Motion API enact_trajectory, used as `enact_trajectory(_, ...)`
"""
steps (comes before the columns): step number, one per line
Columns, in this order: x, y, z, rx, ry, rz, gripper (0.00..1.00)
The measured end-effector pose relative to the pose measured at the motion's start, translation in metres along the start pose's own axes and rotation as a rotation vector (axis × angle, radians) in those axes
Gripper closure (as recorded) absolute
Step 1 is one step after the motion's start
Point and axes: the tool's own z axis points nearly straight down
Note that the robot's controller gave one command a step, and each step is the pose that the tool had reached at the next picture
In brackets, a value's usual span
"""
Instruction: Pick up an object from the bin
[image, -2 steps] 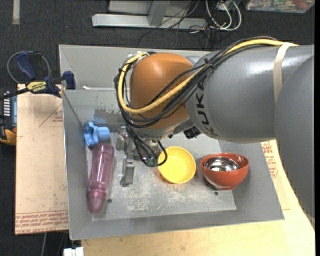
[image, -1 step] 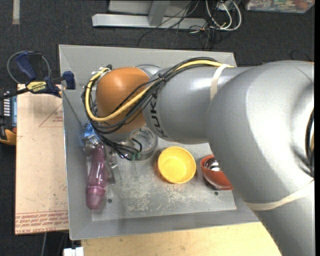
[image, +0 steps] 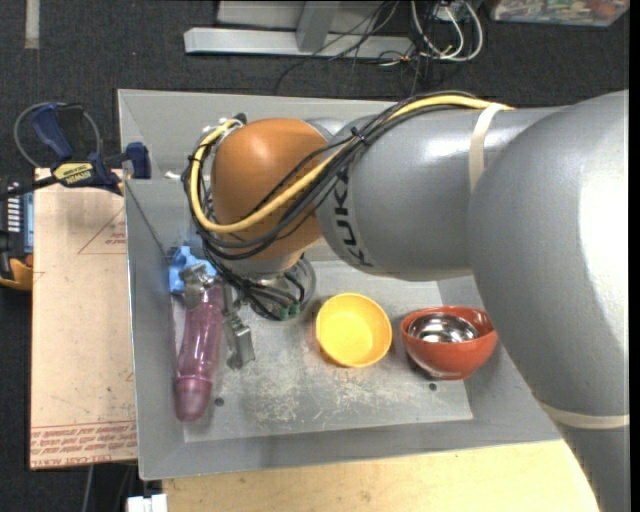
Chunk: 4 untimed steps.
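Grey bin (image: 330, 405), scuffed floor. Gripper (image: 235, 335) sits low at left, just beside the pink tube (image: 197, 350) lying along the left wall; can't tell if claw's apart or together. Best approach, imo: centre over tube's middle, grip across its width, and keep clear of wall & blue piece (image: 183, 270).

You get bright, even light from above. Expect broad glare on the arm (image: 440, 160) and orange cover (image: 262, 165). Soft shadow lies under the arm on the bin (image: 330, 405); 1 red bowl (image: 450, 355) glints.
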Motion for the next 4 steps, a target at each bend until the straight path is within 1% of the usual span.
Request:
enact_trajectory(1, -0.016, 0.007, 0.051, -0.004, 0.007, -0.468, 0.0)
enact_trajectory(2, -0.012, -0.004, 0.08, -0.002, 0.001, -0.437, 0.0)
enact_trajectory(3, -0.012, 0.004, 0.079, -0.004, -0.004, -0.793, 1.0)
enact_trajectory(4, -0.012, 0.004, 0.079, -0.004, -0.004, -0.794, 1.0)
